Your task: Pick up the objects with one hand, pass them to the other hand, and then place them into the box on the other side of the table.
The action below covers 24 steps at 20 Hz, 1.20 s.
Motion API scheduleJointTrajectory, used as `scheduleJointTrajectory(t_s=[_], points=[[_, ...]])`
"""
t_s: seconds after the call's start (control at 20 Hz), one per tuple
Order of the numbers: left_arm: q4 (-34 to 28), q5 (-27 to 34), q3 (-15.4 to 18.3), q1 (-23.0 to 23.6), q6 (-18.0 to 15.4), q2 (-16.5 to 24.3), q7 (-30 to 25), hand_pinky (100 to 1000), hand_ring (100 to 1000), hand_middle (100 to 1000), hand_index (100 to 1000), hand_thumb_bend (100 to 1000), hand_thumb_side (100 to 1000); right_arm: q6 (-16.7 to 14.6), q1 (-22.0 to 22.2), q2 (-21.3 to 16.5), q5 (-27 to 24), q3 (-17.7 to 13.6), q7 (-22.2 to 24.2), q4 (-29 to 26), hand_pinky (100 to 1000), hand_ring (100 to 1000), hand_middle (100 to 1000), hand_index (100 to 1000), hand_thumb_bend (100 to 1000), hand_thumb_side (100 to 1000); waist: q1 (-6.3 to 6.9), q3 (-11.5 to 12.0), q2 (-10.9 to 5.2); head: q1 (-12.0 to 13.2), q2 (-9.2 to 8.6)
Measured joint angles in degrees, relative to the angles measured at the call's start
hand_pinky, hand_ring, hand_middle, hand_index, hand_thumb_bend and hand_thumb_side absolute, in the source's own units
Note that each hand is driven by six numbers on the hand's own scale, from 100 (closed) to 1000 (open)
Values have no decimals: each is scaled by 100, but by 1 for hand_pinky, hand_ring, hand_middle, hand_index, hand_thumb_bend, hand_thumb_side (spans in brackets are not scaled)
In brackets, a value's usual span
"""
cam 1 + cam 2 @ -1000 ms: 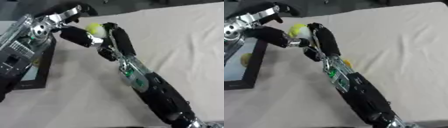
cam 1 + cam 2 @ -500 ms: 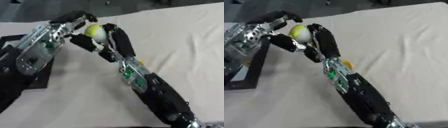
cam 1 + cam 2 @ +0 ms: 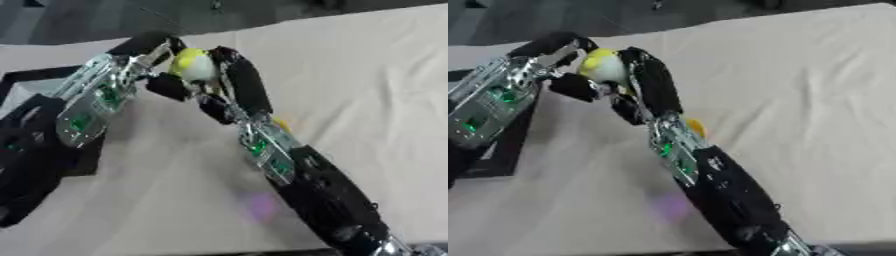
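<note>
We see both arms meeting above the table's left half. The small round yellow-green and white ball point(image 3: 194, 66), smooth and matte, sits between the two hands, raised off the cloth.

The right hand point(image 3: 238, 85), black with a rounded shell-like back, curls its fingers around the right side of the ball and holds it. Its forearm, a black casing with silver joints and green-lit circuit parts, runs down to the lower right corner.

The left hand point(image 3: 157, 50), black at the fingers and silver at the wrist, closes its fingers over the top and left side of the ball; a dark thumb sits just below the ball. Both hands touch the ball together.

The flat black box point(image 3: 35, 80) with a pale grey inner floor lies at the left edge, partly hidden behind the left arm.

The table point(image 3: 367, 75) carries a cream cloth with a soft, lightly creased weave. A small orange-yellow object point(image 3: 696, 127) lies on the cloth just beside the right forearm; we cannot make out its shape. A faint purple patch point(image 3: 261, 206) shows on the cloth near the lower centre.
</note>
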Motion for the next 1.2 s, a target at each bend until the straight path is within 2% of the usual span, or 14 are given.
scheduleJointTrajectory(t_s=[0.15,0.35,0.4,0.5,0.55,0.7,0.8,1.0,1.2], points=[[24,143,-10,6,10,-1,209,778,966,774,818,264,494,-34,0,0,3,-1,30,9,662,630,366,542,100,100,0,0,0,0,0],[2,337,-23,26,39,-5,411,718,908,708,765,182,426,-56,0,-2,16,5,66,11,662,630,367,542,100,100,0,0,0,-2,0],[-6,369,-26,26,40,-21,463,692,866,656,729,115,348,-56,1,-2,24,15,71,13,661,630,367,542,100,100,0,0,0,-2,0],[-7,425,-29,26,12,-64,569,646,814,593,670,100,253,-61,1,-2,41,28,81,19,660,630,369,547,100,100,0,0,0,-3,0],[-4,459,-29,26,-13,-88,628,631,798,571,644,100,218,-60,3,-2,43,34,83,32,659,632,375,556,125,100,0,0,0,-3,2],[67,538,-27,26,-100,-103,826,556,659,441,459,100,100,-59,5,-1,42,40,84,45,662,657,441,618,350,100,0,-2,0,-4,15],[126,572,-27,28,-159,-113,938,514,605,402,418,100,100,-69,4,-1,37,41,69,45,669,674,468,644,406,100,0,-5,0,-5,43],[205,557,-27,29,-238,-143,1049,468,560,355,375,100,100,-77,4,-1,20,44,35,50,697,735,530,702,506,102,0,-16,0,-5,50],[216,479,-18,32,-245,-143,1039,460,549,343,367,100,100,-64,4,-1,27,72,49,88,733,785,585,759,567,185,0,-31,0,-6,56]])
